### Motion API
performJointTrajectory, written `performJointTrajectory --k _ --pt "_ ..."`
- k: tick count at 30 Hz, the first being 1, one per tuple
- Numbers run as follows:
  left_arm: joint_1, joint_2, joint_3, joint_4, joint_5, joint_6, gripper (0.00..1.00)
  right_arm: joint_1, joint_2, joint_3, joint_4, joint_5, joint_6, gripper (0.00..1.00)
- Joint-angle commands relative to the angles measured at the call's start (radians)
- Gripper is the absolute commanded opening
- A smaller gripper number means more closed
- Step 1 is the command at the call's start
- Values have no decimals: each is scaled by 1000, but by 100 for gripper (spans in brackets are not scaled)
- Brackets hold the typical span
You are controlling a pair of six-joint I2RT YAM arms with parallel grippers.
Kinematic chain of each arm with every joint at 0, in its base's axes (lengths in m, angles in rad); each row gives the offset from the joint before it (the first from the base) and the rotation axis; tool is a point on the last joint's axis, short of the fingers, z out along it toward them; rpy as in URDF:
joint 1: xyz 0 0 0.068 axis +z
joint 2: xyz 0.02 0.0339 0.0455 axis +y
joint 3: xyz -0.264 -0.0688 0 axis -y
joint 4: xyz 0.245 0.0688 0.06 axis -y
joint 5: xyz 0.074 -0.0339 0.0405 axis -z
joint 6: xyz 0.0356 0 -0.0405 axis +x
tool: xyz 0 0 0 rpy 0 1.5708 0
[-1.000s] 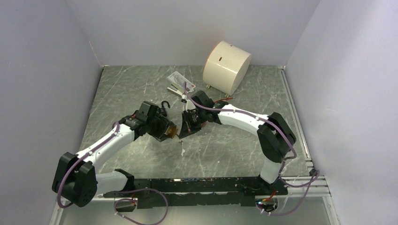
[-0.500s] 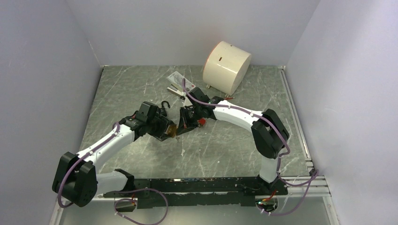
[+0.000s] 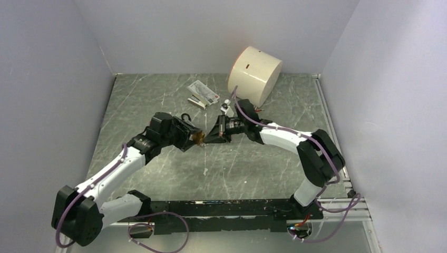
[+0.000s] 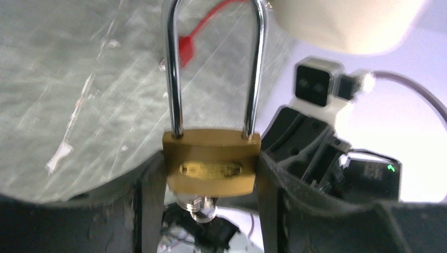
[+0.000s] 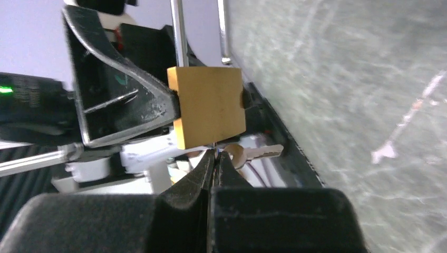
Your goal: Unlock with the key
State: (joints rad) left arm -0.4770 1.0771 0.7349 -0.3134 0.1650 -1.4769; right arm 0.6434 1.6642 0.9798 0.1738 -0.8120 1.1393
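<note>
Currently the left gripper is clamping one brass padlock; the right gripper is pressing shut beside one key.

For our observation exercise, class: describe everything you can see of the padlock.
The padlock has a squarish brass-coloured body with an oval stamp and a long shiny metal shackle, both legs seated, so closed. The left claw grips the body's sides, holding it off the table. A silver key shows at its underside, by the shut tips of the right claw.
</note>
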Motion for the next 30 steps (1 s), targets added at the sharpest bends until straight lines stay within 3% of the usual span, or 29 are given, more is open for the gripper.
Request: performJointTrajectory --k 1,6,9,11,14,16,20,22,26,30 --pt "-5 -70 -24 268 60 68 23 -25 -59 -112 608 -48 430 0" --pt "-5 -76 -19 348 52 138 23 -25 -41 -174 909 -39 685 0" --pt "-5 -82 -12 342 26 175 22 -28 -56 -185 876 -50 650 0" --pt "-6 -89 -6 320 -5 211 22 -39 -86 -188 742 -56 514 5" --pt "-5 -101 4 275 -43 276 21 -59 -166 -162 437 -35 223 42" --pt "-4 -111 13 247 -68 344 21 -70 -236 -107 172 15 -9 60" --pt "-6 -137 31 232 -83 488 20 -77 -336 0 -193 161 -365 71" --pt "-5 -157 19 289 -40 582 20 -79 -390 -5 -228 206 -433 72" --pt "-5 -172 24 447 245 761 19 -82 -462 -1 -247 268 -497 72" --pt "-5 -152 68 559 490 793 19 -91 -537 -3 -189 321 -495 69"
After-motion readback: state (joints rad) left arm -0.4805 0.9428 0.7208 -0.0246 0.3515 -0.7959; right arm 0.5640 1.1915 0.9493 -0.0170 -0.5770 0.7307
